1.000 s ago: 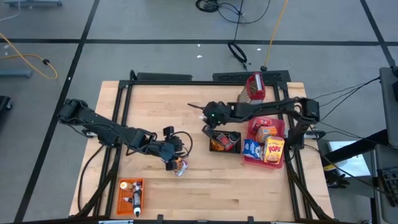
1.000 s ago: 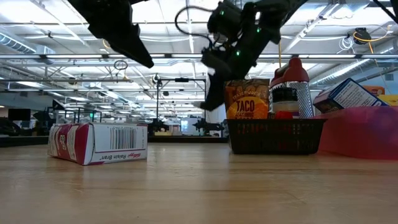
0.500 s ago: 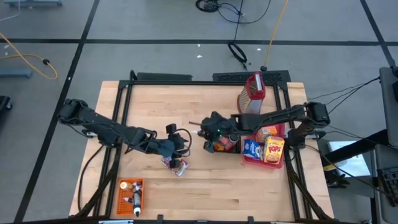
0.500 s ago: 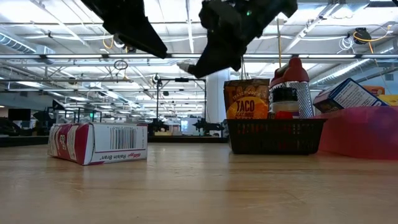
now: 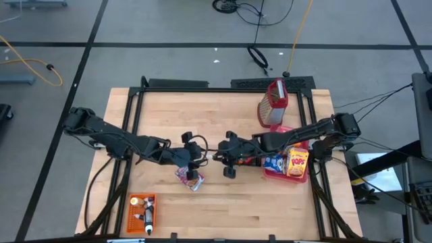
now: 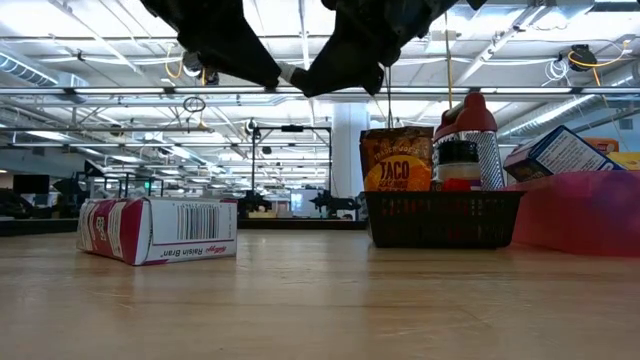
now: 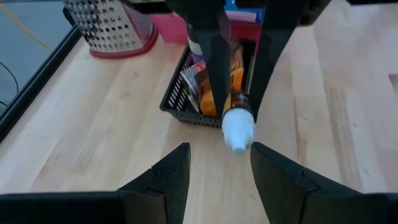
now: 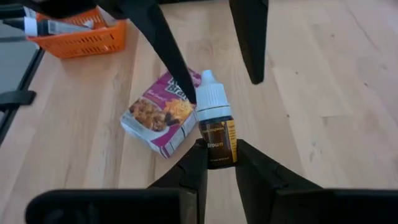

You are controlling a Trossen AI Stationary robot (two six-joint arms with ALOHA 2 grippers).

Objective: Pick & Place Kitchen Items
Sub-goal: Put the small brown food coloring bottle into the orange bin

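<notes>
Your two arms meet tip to tip over the middle of the table: the left arm reaches in from nine o'clock, the right from three o'clock. Your right gripper is clamped on a small brown dropper bottle, white cap pointing at the left arm. Your left gripper hangs with its fingers spread, the cap just in front of the gap.

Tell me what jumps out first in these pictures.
The two arms meet mid-table: the right gripper holds a small brown bottle with a white cap out toward the open left gripper. Below them lies a purple cereal box, and a red tray of boxes sits at the table's right.
</notes>
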